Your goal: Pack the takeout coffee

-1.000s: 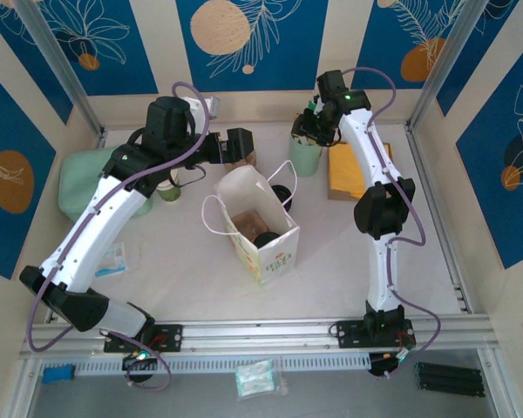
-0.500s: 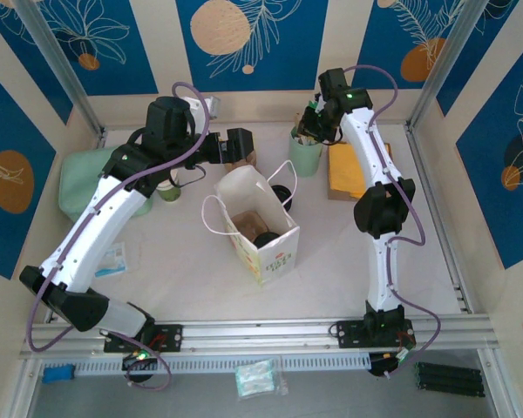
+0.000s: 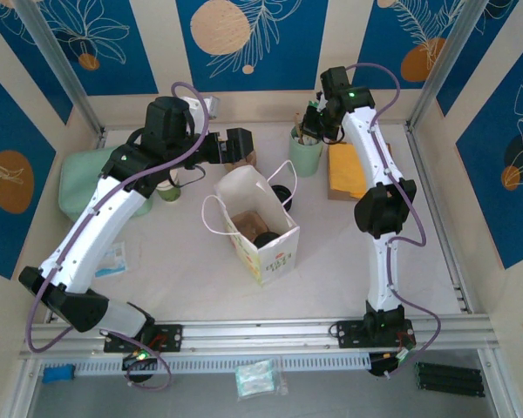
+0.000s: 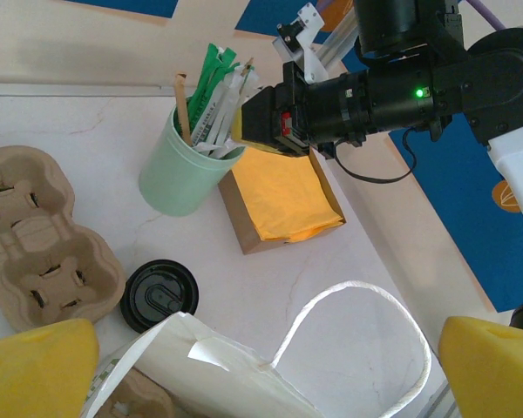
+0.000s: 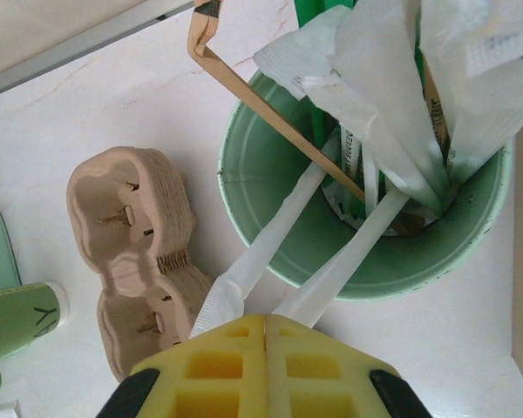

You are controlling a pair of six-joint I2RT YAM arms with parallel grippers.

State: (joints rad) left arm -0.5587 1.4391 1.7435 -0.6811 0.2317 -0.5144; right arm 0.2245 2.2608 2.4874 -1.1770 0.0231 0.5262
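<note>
On our desk (image 3: 331, 252) the white paper bag (image 3: 275, 254) stands open, the takeout coffee (image 3: 263, 238) inside it, black lid up. Our left fingers (image 4: 35, 366) are spread wide over the bag's far edge. Our right fingers (image 5: 218, 357) are pressed together above the green straw cup (image 5: 237, 174).
</note>
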